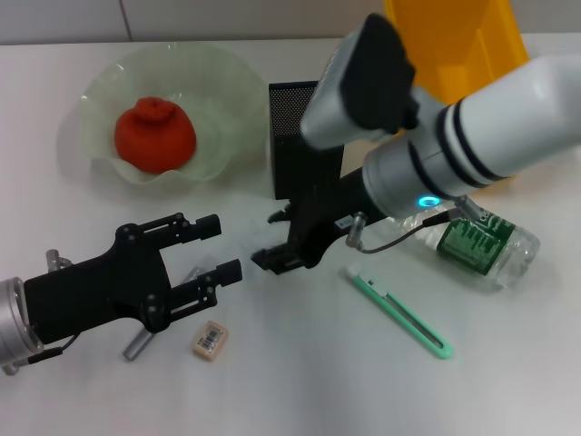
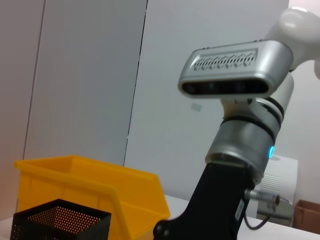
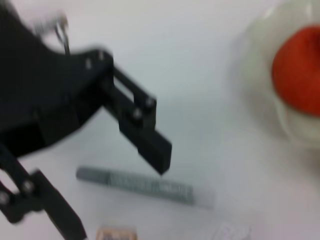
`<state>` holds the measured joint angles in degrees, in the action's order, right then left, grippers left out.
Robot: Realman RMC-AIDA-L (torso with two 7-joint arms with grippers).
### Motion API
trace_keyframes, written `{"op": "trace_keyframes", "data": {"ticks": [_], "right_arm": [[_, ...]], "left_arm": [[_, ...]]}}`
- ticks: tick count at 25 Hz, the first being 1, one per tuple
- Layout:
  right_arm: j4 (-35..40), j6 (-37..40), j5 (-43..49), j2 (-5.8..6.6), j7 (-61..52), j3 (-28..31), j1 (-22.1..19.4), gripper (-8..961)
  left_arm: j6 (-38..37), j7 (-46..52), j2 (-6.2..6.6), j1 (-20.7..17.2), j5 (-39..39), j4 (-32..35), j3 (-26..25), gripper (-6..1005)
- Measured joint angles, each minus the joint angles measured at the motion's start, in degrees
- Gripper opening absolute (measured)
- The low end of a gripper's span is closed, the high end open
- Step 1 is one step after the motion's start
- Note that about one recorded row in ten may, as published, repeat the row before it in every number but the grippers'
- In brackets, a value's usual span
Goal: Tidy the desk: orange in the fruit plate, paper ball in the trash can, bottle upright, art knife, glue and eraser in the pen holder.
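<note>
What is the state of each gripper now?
Left gripper: open, holding nothing, above the glue stick.
Right gripper: cannot be told.

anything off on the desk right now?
The bottle lies on its side near the yellow bin, not upright. The art knife, eraser and glue lie loose outside the pen holder.

Right arm with camera, yellow bin, black mesh pen holder

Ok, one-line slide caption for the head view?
Orange in fruit plate; open left gripper above glue stick, eraser beside, bottle lying down.
</note>
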<state>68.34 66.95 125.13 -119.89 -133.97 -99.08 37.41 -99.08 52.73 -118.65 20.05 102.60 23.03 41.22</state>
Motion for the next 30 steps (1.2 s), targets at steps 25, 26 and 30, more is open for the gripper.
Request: {"op": "trace_keyframes", "data": {"ticks": [25, 26, 30], "right_arm": [[-20.0, -1.5, -64.5, 0.38, 66.8, 27.5, -20.9, 535], [-21.2, -1.5, -64.5, 0.41, 67.6, 29.0, -20.5, 535], [-25.6, -1.5, -64.6, 0.58, 71.0, 33.8, -19.2, 534]], "left_arm": [[1.5, -0.1, 0.09, 0.3, -0.1, -0.8, 0.0, 600], [1.5, -0.1, 0.09, 0.3, -0.1, -0.8, 0.0, 600], [1.5, -0.1, 0.09, 0.3, -0.2, -0.8, 0.0, 600]]}}
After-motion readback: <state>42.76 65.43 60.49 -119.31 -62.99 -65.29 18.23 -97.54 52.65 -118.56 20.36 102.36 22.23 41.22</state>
